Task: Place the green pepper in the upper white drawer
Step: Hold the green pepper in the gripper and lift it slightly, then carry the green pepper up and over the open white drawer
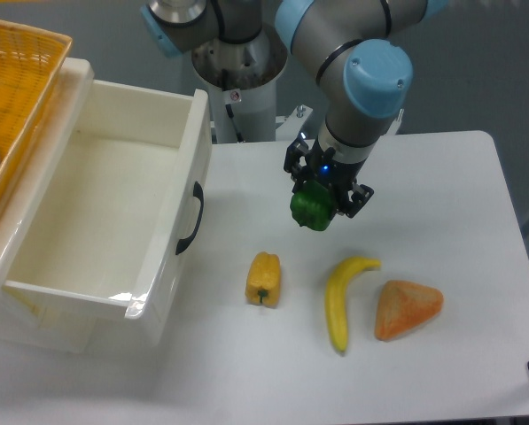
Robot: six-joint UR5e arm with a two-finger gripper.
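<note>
The green pepper (312, 206) is small, glossy and dark green. It hangs in my gripper (321, 197), which is shut on it and holds it above the white table, right of the drawer. The upper white drawer (182, 168) stands open at the left, a deep white box with a black curved handle (191, 218) on its front wall. Its inside looks bare. The pepper is roughly a hand's width to the right of the drawer's front wall.
A yellow-orange pepper (263, 278), a banana (343, 296) and an orange triangular piece (407, 309) lie on the table below the gripper. An orange woven basket (16, 97) sits at the far left behind the drawer. The robot base (237, 80) stands behind.
</note>
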